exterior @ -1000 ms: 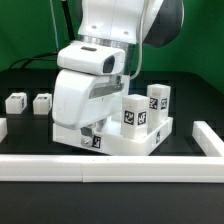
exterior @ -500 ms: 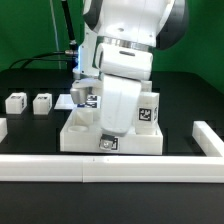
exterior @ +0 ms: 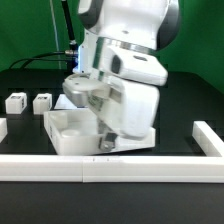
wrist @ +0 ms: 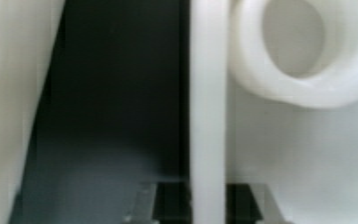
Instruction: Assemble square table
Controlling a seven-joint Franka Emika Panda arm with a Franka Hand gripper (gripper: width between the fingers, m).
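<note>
Wrist view: the two-finger gripper was closed to a narrow gap. Its dark fingers pinched a thin upright white wall that ran straight between them. This wall was the raised rim of the square table, a large white plastic square slab. A round white moulded socket sat on the slab just beside the held rim, and a dark band showed on the rim's other side. Exterior view: the bulky white robot arm leaned down over the square table and hid most of the gripper, though one finger showed at the slab's front rim. The slab lay rimmed face up on the black work surface, its front side facing the long low white border wall and near it; whether the two touched could not be told. Two small white tagged leg blocks stood side by side toward the exterior view's left, well apart from the slab. A green backdrop stood behind the scene.
</note>
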